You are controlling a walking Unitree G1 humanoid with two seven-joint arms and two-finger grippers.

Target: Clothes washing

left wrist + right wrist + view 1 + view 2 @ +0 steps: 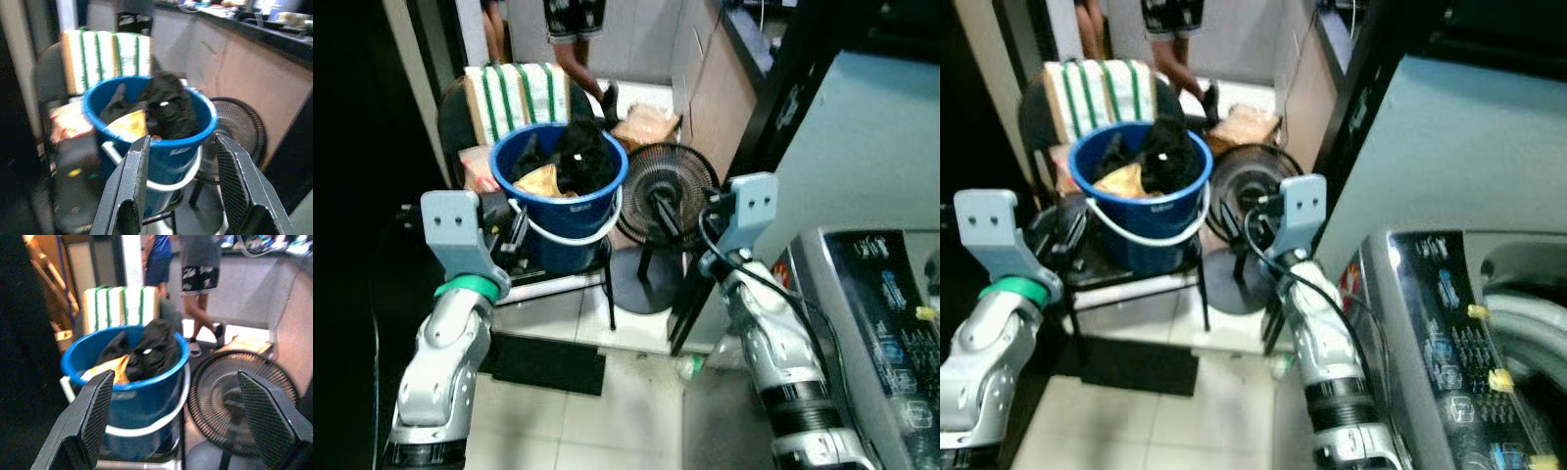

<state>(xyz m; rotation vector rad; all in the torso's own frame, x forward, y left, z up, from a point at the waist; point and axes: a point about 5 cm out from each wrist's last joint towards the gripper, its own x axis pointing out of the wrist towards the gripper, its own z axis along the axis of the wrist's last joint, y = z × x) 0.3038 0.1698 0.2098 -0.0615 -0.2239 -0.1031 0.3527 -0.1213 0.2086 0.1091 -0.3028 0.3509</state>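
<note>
Here, the left gripper point(178, 188) is held up in front of a blue bucket point(166, 152), its two black fingers point(131, 186) spread apart with nothing between them. The right gripper point(188, 418) is raised alongside it, fingers point(93, 416) set very wide and also empty, aimed between the bucket and a black fan point(242, 399).

The bucket point(570, 211) stands on the seat of a dark chair point(543, 274), toward its front edge, with its white handle hanging down the near side. Inside it lie a black garment point(582, 157) heaped above the rim and a yellow cloth point(546, 181) beside it. A green-and-white striped package rests against the chair's back, behind the bucket.

The fan point(664, 186) sits on the floor just beside the chair, on the robot's right. A washing machine point(1445, 323) with a printed control panel stands at the near right. Beyond the chair a person's legs point(573, 44) are on the tiled floor point(607, 401), where a dark mat point(548, 362) lies in front of the chair.
</note>
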